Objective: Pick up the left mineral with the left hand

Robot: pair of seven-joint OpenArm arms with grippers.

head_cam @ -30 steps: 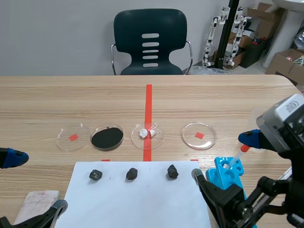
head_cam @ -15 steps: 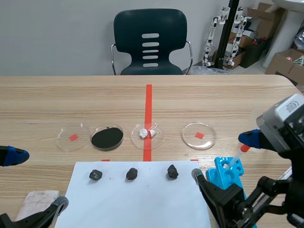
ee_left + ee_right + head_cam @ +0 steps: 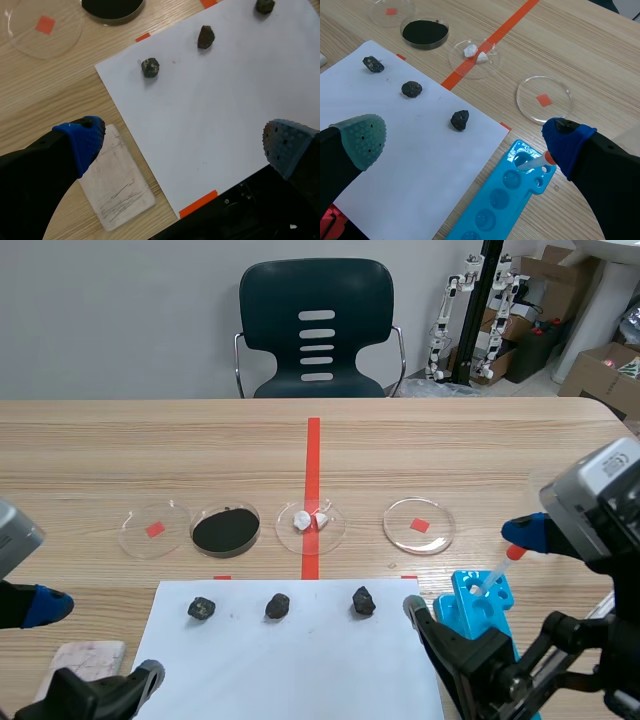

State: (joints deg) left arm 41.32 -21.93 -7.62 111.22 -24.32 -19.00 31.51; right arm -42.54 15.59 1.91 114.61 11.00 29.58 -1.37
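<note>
Black left gripper (image 3: 184, 141) wide open, left mineral (image 3: 150, 67) ahead, untouched

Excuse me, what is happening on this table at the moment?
A two-armed robot is set up to pick up a small dark stone. The left mineral lies untouched on a white sheet of paper, in a row with the middle mineral and the right mineral. The left gripper is open near the sheet's corner, with the left mineral ahead of it. The right gripper is open too and holds nothing; a blue rack lies beside it.
</note>
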